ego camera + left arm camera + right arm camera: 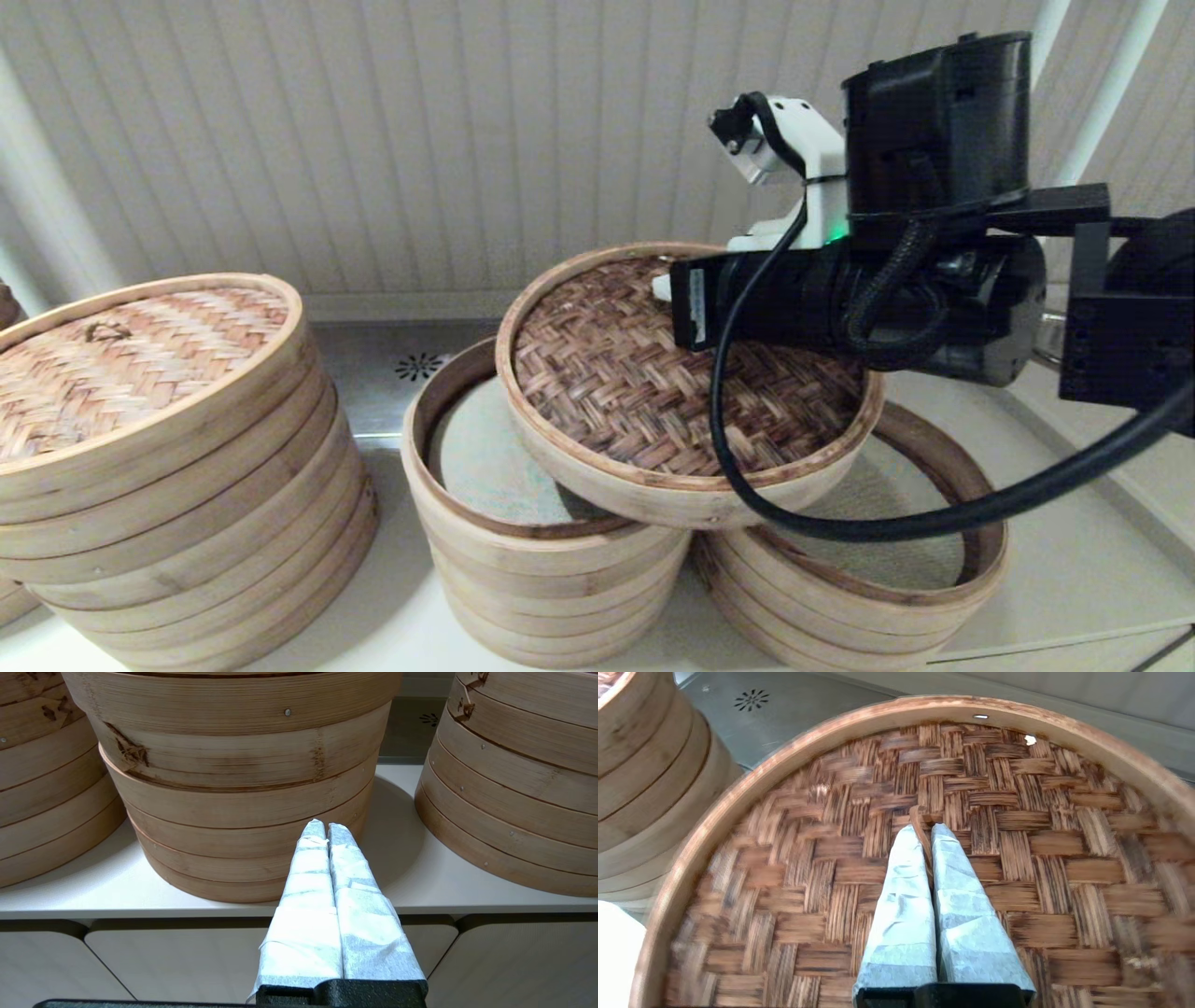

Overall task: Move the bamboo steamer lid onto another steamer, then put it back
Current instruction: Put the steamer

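The bamboo steamer lid (635,392), dark herringbone weave inside a pale rim, hangs tilted in the head view. It spans the gap between the two open stacks. My right gripper (926,828) is shut on the small loop at the centre of the lid (1017,858); in the head view only a white fingertip (661,287) shows past the wrist. The other steamer (971,551), low with an orange-brown rim and grey-green mesh, lies under the lid's right half. My left gripper (326,826) is shut on nothing, low in front of the counter edge, out of the head view.
A taller pale stack (467,523) with a whitish liner stands under the lid's left half. The biggest stack (140,448), with a light tan lid, stands at the left. A drain (418,366) sits in the metal surface behind. The counter's front edge (140,907) runs below the stacks.
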Tool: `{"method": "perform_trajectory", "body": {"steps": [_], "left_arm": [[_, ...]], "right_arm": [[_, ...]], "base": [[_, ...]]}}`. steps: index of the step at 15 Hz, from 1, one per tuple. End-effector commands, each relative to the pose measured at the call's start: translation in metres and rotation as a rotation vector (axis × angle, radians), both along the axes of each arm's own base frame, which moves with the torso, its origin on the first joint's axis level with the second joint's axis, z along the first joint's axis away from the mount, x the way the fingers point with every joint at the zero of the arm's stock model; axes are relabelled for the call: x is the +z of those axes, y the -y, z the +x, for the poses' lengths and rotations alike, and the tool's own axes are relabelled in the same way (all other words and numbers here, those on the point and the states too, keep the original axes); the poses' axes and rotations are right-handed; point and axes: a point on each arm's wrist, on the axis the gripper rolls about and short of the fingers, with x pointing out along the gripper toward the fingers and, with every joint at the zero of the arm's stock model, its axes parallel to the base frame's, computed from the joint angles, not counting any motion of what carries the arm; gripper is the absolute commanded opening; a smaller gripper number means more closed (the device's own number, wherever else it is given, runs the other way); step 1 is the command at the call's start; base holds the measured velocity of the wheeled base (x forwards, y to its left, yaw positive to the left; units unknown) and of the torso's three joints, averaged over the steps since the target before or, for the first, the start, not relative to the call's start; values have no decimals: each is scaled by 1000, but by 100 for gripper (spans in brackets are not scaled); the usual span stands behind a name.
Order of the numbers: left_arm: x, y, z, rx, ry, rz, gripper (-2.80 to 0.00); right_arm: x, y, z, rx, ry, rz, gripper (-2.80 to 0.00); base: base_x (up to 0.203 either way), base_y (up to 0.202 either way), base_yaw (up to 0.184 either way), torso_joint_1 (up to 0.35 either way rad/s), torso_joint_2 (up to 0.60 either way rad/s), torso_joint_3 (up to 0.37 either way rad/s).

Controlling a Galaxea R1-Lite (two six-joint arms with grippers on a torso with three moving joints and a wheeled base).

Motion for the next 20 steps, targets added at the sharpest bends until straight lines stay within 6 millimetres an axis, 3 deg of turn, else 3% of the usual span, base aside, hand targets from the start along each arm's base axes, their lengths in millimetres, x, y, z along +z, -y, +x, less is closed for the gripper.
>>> {"method": "perform_trajectory", "body": {"steps": [1,6,9,20], "left_arm": [[0,0,0,1,1,1,-280],[0,0,0,1,1,1,-280],[0,0,0,1,1,0,-280],[0,0,0,1,0,1,-280]], "right_arm": [[-4,-16,11,12,-15,-16,-280],[-9,-43,30,39,-16,-23,-280],[-14,-59,24,82,-20,-29,-280],[-28,-79,23,118,-41,-48,-280]], "base": [[0,0,0,0,0,0],[0,0,0,0,0,0],[0,0,0,0,0,0],[0,0,0,0,0,0]]}}
